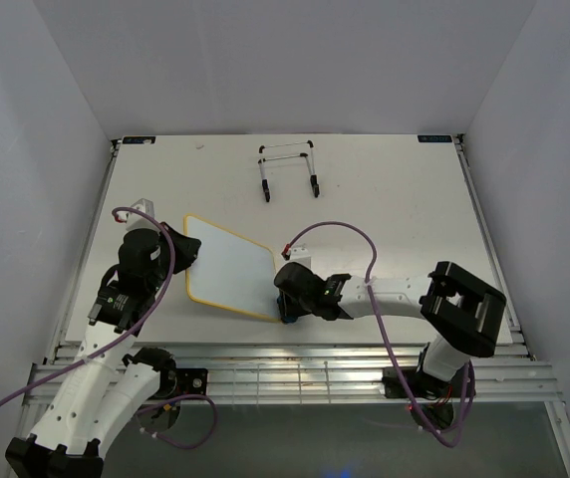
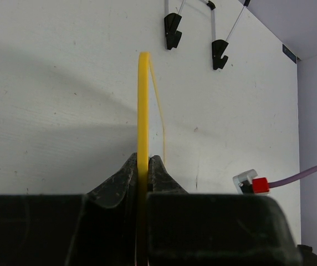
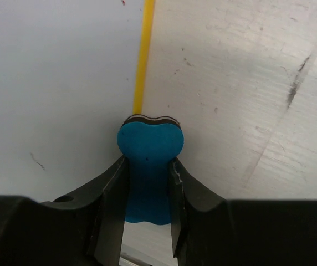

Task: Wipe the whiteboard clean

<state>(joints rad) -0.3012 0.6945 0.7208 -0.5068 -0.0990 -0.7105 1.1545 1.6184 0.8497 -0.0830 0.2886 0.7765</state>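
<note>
Your right gripper [image 3: 149,172] is clamped on the blue eraser [image 3: 150,138] at the whiteboard's [image 1: 227,267] near right corner. Your left gripper [image 2: 143,166] pinches the board's yellow left rim; its face looks clean. Farther back on the table [image 1: 395,189] sits the wire easel [image 1: 288,169], well apart

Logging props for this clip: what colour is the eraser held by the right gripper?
The eraser is blue, clearest in the right wrist view.
</note>
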